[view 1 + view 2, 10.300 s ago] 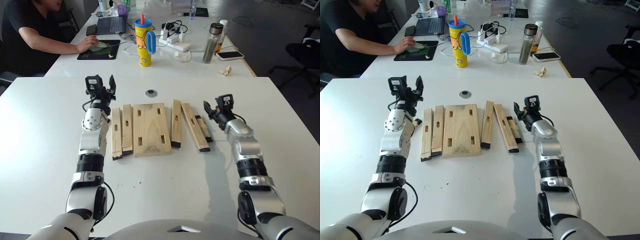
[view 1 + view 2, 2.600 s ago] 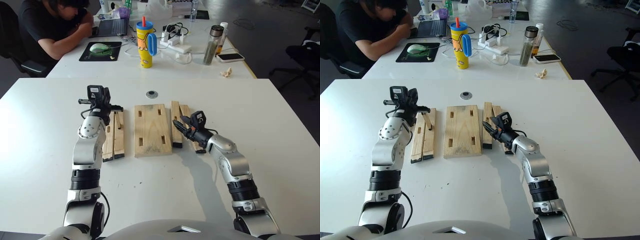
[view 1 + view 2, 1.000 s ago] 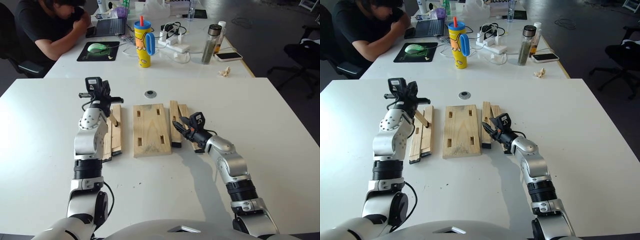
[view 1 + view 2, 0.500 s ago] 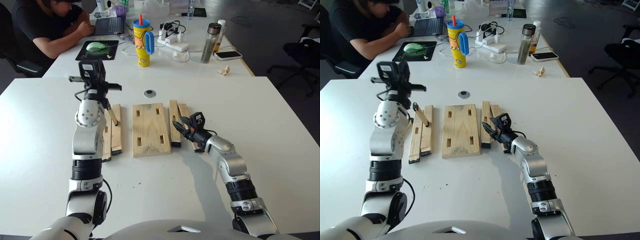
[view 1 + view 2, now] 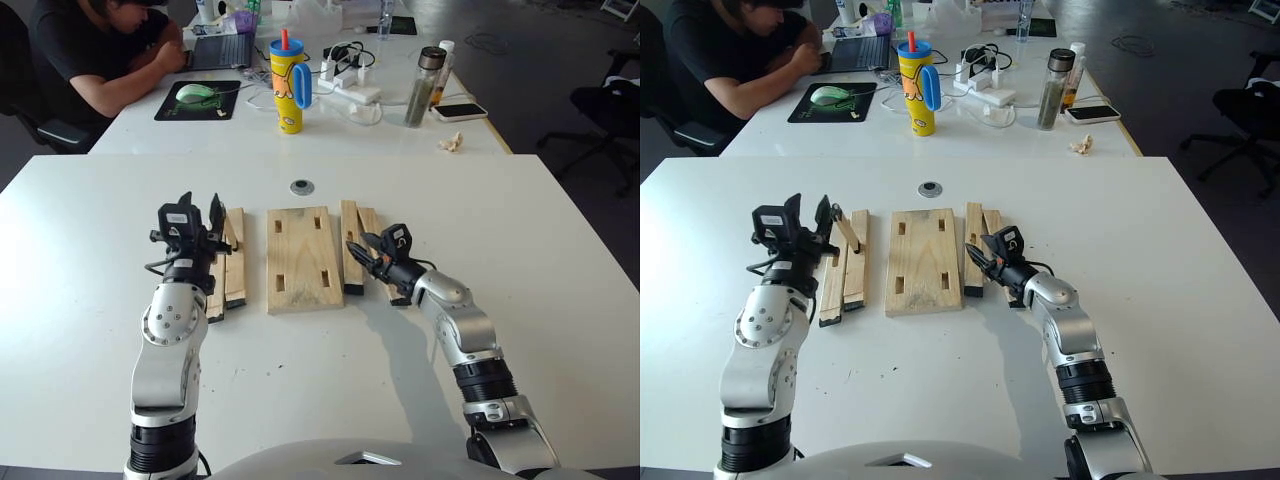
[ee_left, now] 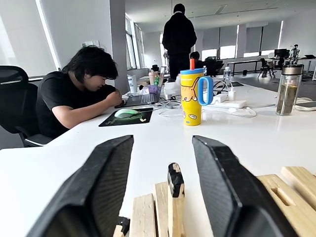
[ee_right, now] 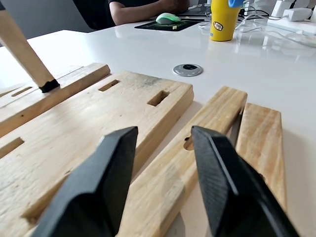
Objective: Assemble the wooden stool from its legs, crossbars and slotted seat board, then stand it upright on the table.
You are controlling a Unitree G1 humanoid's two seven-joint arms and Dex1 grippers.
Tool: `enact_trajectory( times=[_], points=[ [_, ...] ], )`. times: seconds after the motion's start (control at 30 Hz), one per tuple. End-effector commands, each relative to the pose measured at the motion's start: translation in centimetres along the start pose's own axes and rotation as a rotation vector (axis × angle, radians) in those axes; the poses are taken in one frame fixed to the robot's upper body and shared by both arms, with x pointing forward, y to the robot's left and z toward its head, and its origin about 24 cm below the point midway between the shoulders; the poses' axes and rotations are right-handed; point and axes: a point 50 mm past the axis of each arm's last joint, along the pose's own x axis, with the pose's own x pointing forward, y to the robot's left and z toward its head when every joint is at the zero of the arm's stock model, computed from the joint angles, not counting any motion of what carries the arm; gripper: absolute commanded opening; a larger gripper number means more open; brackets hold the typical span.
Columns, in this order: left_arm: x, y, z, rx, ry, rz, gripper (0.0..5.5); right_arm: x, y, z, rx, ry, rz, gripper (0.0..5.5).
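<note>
Beyond spread fingers of left gripper [image 6: 163, 148], black-tipped crossbar [image 6: 174, 185], ungripped

The left gripper [image 5: 199, 206] and its wrist cover much of the outer piece in the left pair of legs [image 5: 236, 262]. Where the tilted crossbar [image 5: 846, 231] meets them cannot be made out, so whether it sits in a slot or merely leans is unclear. In the left wrist view the crossbar's foot is cut off by the picture's edge. The right gripper [image 5: 358, 246] and its wrist hide part of the outer right leg [image 5: 349, 222]. The seat board [image 7: 89, 118] runs out of the right wrist view, so its full outline is lost.
</note>
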Motion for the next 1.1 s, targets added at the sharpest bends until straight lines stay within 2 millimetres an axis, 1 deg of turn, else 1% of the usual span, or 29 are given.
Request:
enact_trajectory(
  times=[0.03,0.17,0.37,0.47,0.63,0.8,0.83,0.87,0.97,1.0,1.07,1.1],
  points=[
    [0.4,-0.4,-1.6,-0.025,0.082,0.01,2.68,0.3,-0.1,0.4,-0.011,0.002,0.019,2.0],
    [1.7,-0.6,-3.1,-0.028,0.14,0.032,2.68,0.6,0.1,0.6,-0.015,0.002,0.035,2.0],
    [3.3,-0.4,-4.5,-0.024,0.198,0.058,2.68,1.0,0.3,0.8,-0.019,0.001,0.057,2.0],
    [3.4,-0.1,-4.7,-0.029,0.211,0.066,2.29,1.0,0.3,0.8,-0.021,0.001,0.061,2.0],
    [3.1,-0.2,-4.8,-0.025,0.225,0.053,1.52,0.9,0.3,0.8,-0.018,0.0,0.055,2.0],
    [3.4,-0.5,-4.7,-0.023,0.221,0.041,0.72,1.0,0.4,0.7,-0.014,-0.001,0.05,2.0],
    [3.4,-0.5,-4.7,-0.023,0.22,0.04,0.63,1.0,0.4,0.7,-0.014,-0.002,0.049,2.0],
    [3.5,-0.5,-4.5,-0.023,0.213,0.039,0.45,1.0,0.4,0.8,-0.015,-0.003,0.047,2.0],
    [3.9,-0.5,-3.3,-0.029,0.161,0.034,0.44,0.9,0.1,0.8,-0.02,-0.007,0.034,2.0],
    [4.2,-0.4,-2.5,-0.015,0.131,0.031,0.44,0.9,-0.1,0.9,-0.01,-0.017,0.012,2.0],
    [5.0,0.0,-0.2,-0.02,0.045,0.012,0.44,0.8,-0.4,1.4,0.006,-0.032,-0.002,2.0],
    [5.5,0.0,1.1,-0.042,0.007,-0.015,0.44,0.8,-0.9,1.8,0.045,-0.041,-0.021,2.0]
  ],
)
